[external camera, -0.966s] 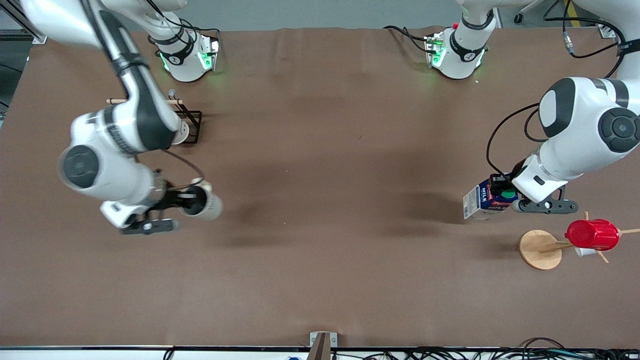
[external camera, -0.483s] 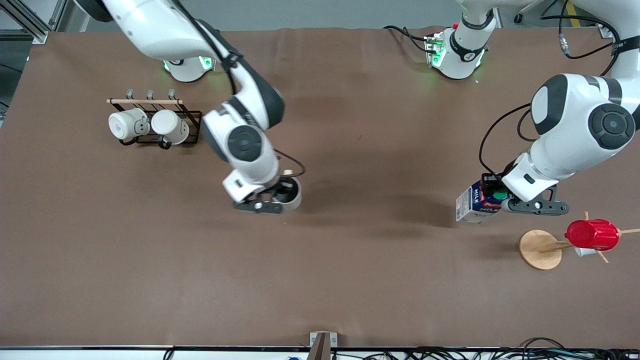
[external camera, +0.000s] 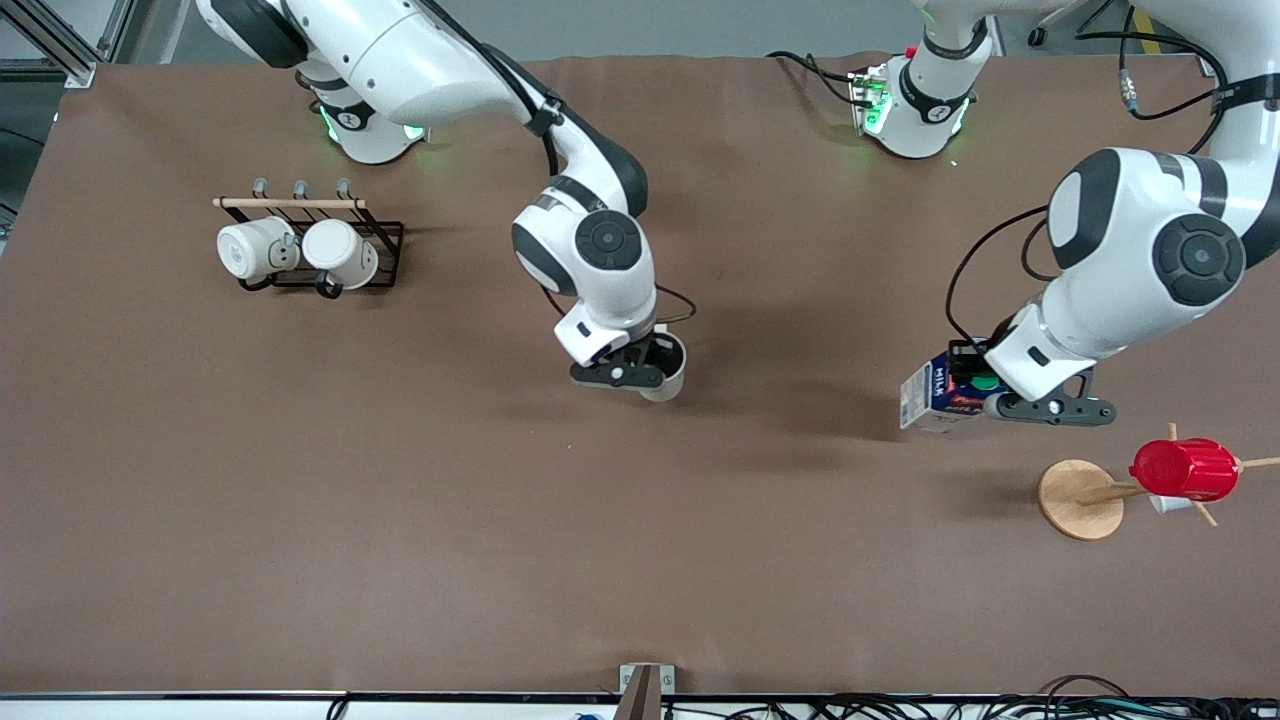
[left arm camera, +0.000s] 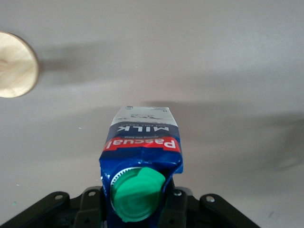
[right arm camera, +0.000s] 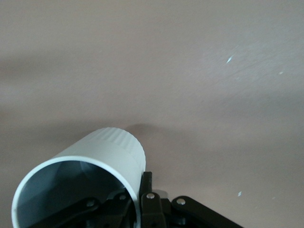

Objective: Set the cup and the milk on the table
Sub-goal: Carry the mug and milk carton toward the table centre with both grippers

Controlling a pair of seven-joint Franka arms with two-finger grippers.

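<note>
While the table [external camera: 420,520] lay broad beneath both arms, the left gripper [external camera: 985,385] hung over its left-arm end, fingers pinching the milk [external camera: 935,395] at the top by its green cap, the carton's body jutting out from the fingers. Over the table's middle, the right gripper [external camera: 650,365] clamped the cup [external camera: 668,375] by its rim, the mug sticking out past the fingertips.

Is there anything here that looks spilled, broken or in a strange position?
Nothing is spilled or damaged. The only unusual things: the milk hangs tilted in the left pincer, and the cup is held in the right pincer, both over the table.
</note>
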